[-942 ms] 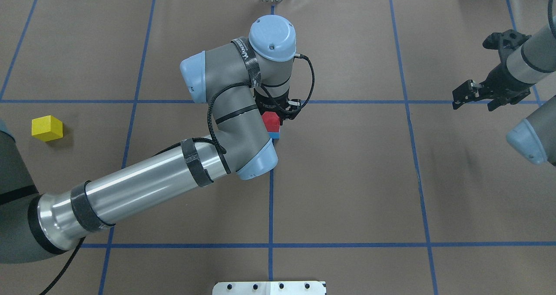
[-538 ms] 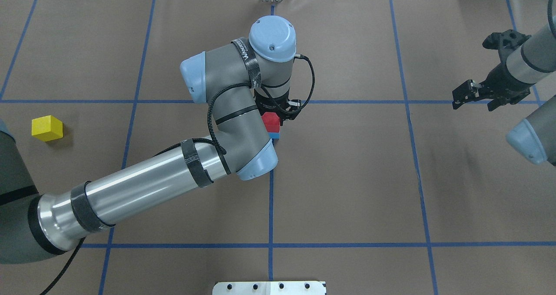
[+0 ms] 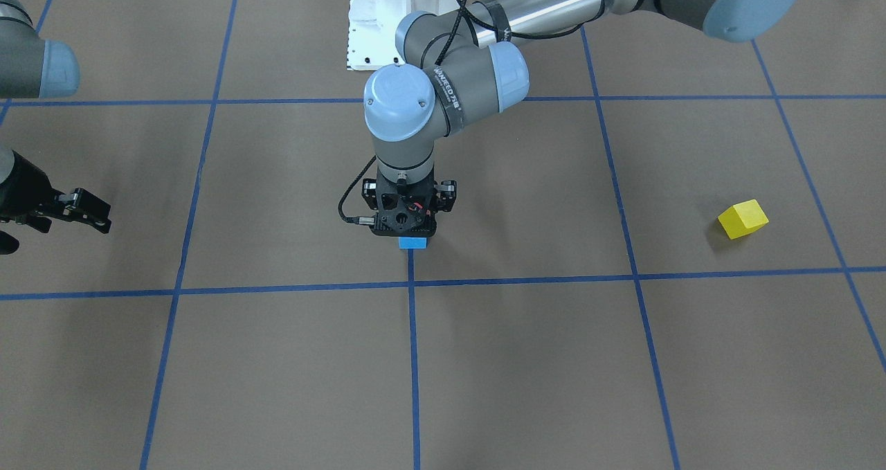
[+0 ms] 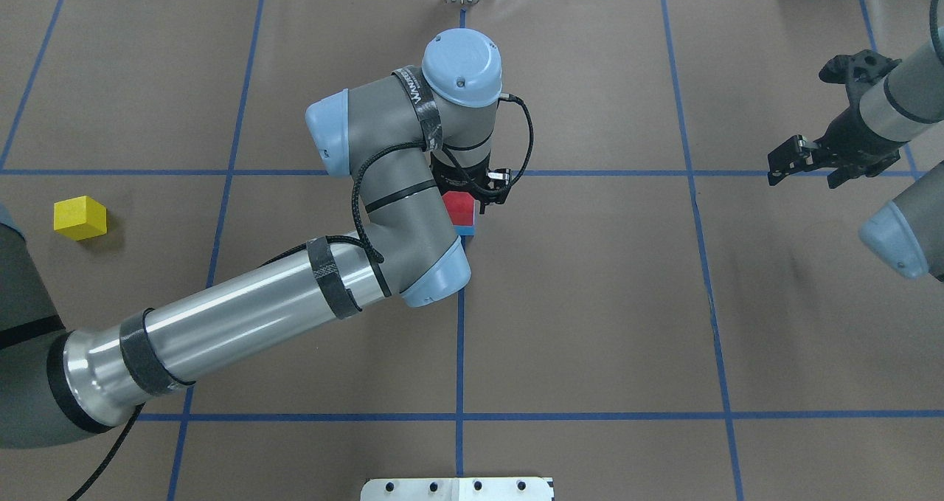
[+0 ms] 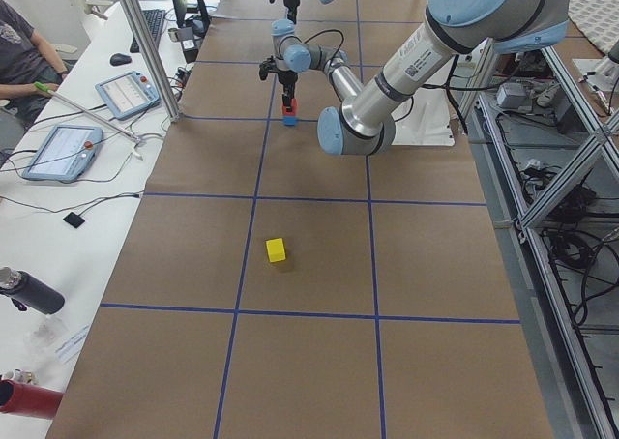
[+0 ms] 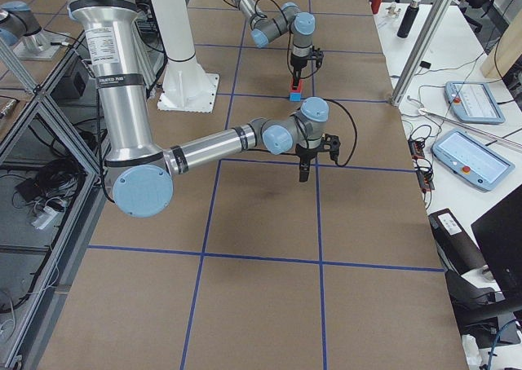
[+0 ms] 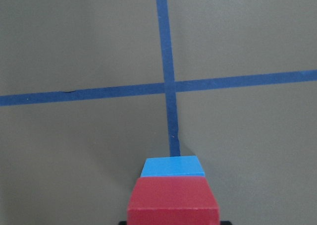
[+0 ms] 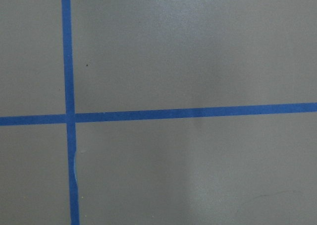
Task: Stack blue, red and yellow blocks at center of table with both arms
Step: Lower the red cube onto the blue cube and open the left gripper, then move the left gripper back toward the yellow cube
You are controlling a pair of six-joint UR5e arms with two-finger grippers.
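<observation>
The red block [image 4: 459, 207] sits on the blue block [image 4: 466, 229] at the table's centre crossing. My left gripper [image 3: 403, 222] points straight down over this stack, with its jaws at the red block's sides, and is opening. In the left wrist view the red block [image 7: 172, 200] fills the bottom edge and the blue block [image 7: 172, 166] shows just beyond it. The yellow block [image 4: 80, 217] lies alone far out on my left; it also shows in the front-facing view [image 3: 743, 219]. My right gripper [image 4: 804, 178] is open and empty, hovering far out on my right.
Blue tape lines [image 4: 460, 353] divide the brown table into squares. A white base plate [image 4: 457, 488] sits at the near edge. My left forearm [image 4: 243, 316] stretches low across the left half of the table.
Almost nothing has moved. My left wrist has shifted very slightly over the stack. The right arm and the yellow block are still.
</observation>
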